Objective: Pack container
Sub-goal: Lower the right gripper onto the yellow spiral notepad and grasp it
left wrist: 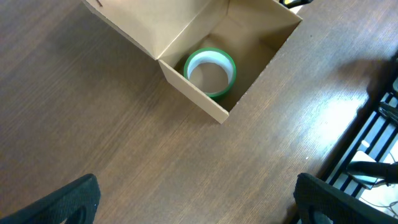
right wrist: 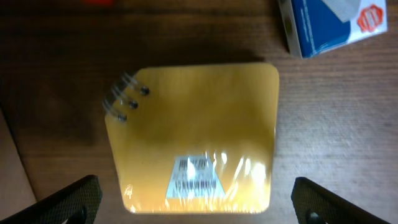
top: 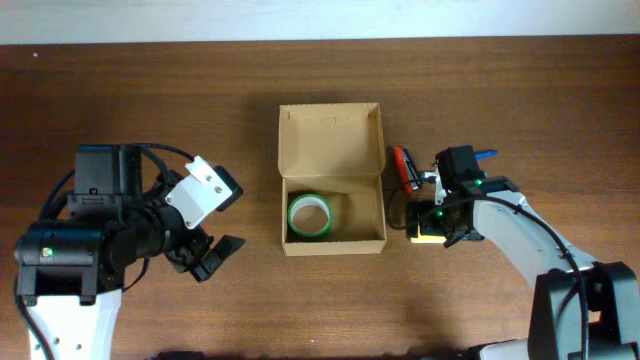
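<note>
Container (top: 331, 140) holds green tape roll (top: 309, 203); both jaws spread, right above yellow notepad (right wrist: 193, 130).

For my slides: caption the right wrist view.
Open right hand over a shrink-wrapped yellow spiral notepad on the table, blue box beside it.

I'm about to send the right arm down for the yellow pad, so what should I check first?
1. Lid of the container open: ok.
2. Bare floor left beside the green tape roll: ok.
3. Right gripper open: ok.
4. Yellow notepad lying between its fingers: ok.
5. Left gripper open and apart from the container: ok.
6. Right gripper's height above the notepad: cannot tell.
</note>
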`<move>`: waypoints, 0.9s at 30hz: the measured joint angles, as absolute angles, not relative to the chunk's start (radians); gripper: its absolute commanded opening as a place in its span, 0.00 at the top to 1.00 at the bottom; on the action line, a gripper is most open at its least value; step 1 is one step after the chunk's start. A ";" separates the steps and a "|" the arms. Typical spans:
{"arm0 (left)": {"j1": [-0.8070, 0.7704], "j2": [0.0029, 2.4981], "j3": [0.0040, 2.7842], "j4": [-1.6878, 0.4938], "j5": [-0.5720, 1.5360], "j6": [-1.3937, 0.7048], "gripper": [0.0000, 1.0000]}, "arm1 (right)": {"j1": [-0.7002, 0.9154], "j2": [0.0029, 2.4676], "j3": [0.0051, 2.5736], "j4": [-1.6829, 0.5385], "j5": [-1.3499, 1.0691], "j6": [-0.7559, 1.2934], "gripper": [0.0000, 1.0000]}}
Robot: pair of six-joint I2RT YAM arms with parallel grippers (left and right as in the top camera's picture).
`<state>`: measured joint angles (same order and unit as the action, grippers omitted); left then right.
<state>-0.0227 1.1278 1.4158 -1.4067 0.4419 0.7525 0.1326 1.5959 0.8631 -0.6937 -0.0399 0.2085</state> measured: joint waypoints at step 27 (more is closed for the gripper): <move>-0.023 1.128 1.416 -1.407 0.442 0.752 0.00 | 0.173 1.628 0.811 -0.564 0.004 0.213 0.02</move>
<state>-0.0227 1.1278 1.4158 -1.4067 0.4423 0.7525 0.1730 1.6283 0.8112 -0.5644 0.0036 0.2134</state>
